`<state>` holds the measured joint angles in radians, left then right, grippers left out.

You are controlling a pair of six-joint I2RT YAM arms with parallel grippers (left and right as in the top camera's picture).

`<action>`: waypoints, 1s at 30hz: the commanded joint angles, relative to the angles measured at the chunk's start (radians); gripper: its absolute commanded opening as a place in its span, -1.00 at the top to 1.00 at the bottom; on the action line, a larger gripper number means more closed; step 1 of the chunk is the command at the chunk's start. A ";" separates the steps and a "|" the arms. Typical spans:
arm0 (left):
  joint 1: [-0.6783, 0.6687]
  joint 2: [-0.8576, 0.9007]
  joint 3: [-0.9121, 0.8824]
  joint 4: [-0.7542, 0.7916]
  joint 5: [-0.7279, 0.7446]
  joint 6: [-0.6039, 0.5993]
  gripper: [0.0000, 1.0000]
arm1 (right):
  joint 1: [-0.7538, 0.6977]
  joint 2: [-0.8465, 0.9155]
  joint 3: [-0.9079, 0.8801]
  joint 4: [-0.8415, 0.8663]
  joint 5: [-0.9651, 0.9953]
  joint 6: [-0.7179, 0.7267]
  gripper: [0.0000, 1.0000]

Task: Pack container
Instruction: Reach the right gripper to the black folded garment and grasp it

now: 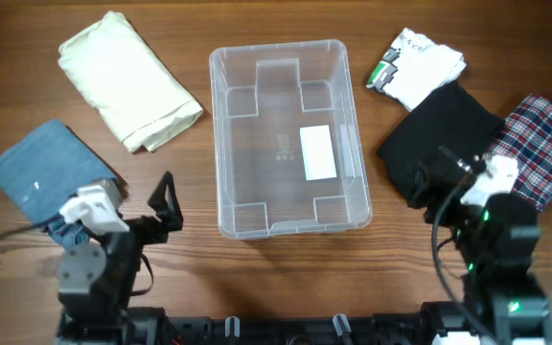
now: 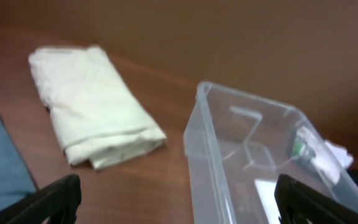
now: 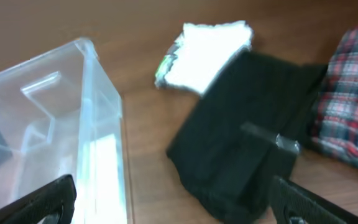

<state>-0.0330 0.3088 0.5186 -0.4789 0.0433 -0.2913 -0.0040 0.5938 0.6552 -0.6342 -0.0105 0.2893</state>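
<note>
— On the wooden table (image 1: 276,287), biggest thing first?
— Clear container (image 1: 215,134), dead centre, upright, top open, white label (image 1: 317,151) on its base.
— Next down?
— Cream folded garment (image 1: 127,81), far-left, close beside the tub. Then the black folded garment (image 1: 439,144), near the container's right wall but not touching it.
— And the rest?
— Blue denim piece (image 1: 36,172), front-left, just beside the left arm. Red plaid garment (image 1: 544,144) at the right edge, up against the black one; it possibly overlaps, too blurry to tell. White folded item (image 1: 418,67) with some print, touching the black garment's far edge.
— Grippers?
— Left gripper (image 2: 178,193): jaws spread wide, nothing between them, sitting near the container's front-left corner. Its fingertips (image 2: 61,198) show at the frame's bottom corners. Right gripper (image 3: 171,190): jaws spread wide too, holding nothing, over the near end of the black garment.
</note>
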 commanded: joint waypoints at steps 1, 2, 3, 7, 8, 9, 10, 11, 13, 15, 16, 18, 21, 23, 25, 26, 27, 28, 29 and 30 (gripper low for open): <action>-0.006 0.186 0.208 -0.116 0.012 -0.008 -1.00 | -0.009 0.205 0.217 -0.142 0.000 -0.111 -1.00; -0.006 0.240 0.271 -0.175 0.012 -0.003 -1.00 | -0.009 0.256 0.263 -0.176 -0.016 -0.152 -1.00; -0.006 0.288 0.326 -0.230 0.012 0.005 -1.00 | -0.009 0.314 0.311 -0.206 -0.043 -0.179 -1.00; -0.006 0.461 0.542 -0.423 0.019 0.107 -0.99 | -0.018 0.459 0.385 -0.238 -0.019 -0.179 -1.00; -0.006 0.491 0.587 -0.460 0.019 0.106 -1.00 | -0.029 0.484 0.385 -0.238 -0.011 -0.150 -0.99; -0.006 0.523 0.638 -0.499 0.019 0.105 -0.99 | -0.061 0.536 0.385 -0.241 -0.018 -0.092 -0.99; -0.006 0.548 0.681 -0.527 0.019 0.105 -0.99 | -0.088 0.576 0.384 -0.243 -0.035 -0.066 -1.00; -0.006 0.560 0.706 -0.540 0.019 0.105 -0.99 | -0.116 0.616 0.384 -0.242 -0.058 -0.049 -0.99; -0.006 0.570 0.732 -0.547 0.019 0.105 -1.00 | -0.182 0.710 0.384 -0.241 -0.099 -0.020 -1.00; -0.006 0.566 0.733 -0.552 0.019 0.105 -0.99 | -0.244 0.794 0.384 -0.240 -0.145 -0.018 -1.00; -0.006 0.566 0.733 -0.558 0.019 0.105 -1.00 | -0.270 0.826 0.383 -0.240 -0.160 -0.015 -0.99; -0.006 0.567 0.733 -0.570 0.015 0.105 -1.00 | -0.317 0.882 0.383 -0.236 -0.189 -0.004 -1.00; -0.006 0.568 0.733 -0.573 0.008 0.105 -0.99 | -0.397 0.961 0.372 -0.198 -0.240 -0.002 -1.00; -0.006 0.568 0.733 -0.573 0.008 0.105 -0.99 | -0.430 0.999 0.356 -0.166 -0.278 -0.020 -1.00; -0.006 0.568 0.733 -0.572 0.008 0.105 -0.99 | -0.443 1.036 0.341 -0.127 -0.279 -0.024 -1.00; -0.006 0.568 0.733 -0.571 0.008 0.105 -0.99 | -0.443 1.049 0.335 -0.103 -0.280 -0.024 -0.99; -0.006 0.568 0.733 -0.571 0.008 0.105 -1.00 | -0.443 1.065 0.326 -0.063 -0.280 -0.024 -0.99; -0.006 0.568 0.733 -0.571 0.008 0.105 -0.99 | -0.443 1.077 0.317 -0.028 -0.280 -0.024 -1.00; -0.006 0.568 0.733 -0.573 0.008 0.105 -1.00 | -0.443 1.094 0.306 0.012 -0.280 -0.024 -0.99; -0.006 0.568 0.733 -0.573 0.008 0.105 -0.99 | -0.443 1.112 0.296 0.047 -0.280 -0.024 -1.00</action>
<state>-0.0330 0.8787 1.2354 -1.0515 0.0505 -0.2058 -0.4458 1.6524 0.9863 -0.6609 -0.2611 0.2672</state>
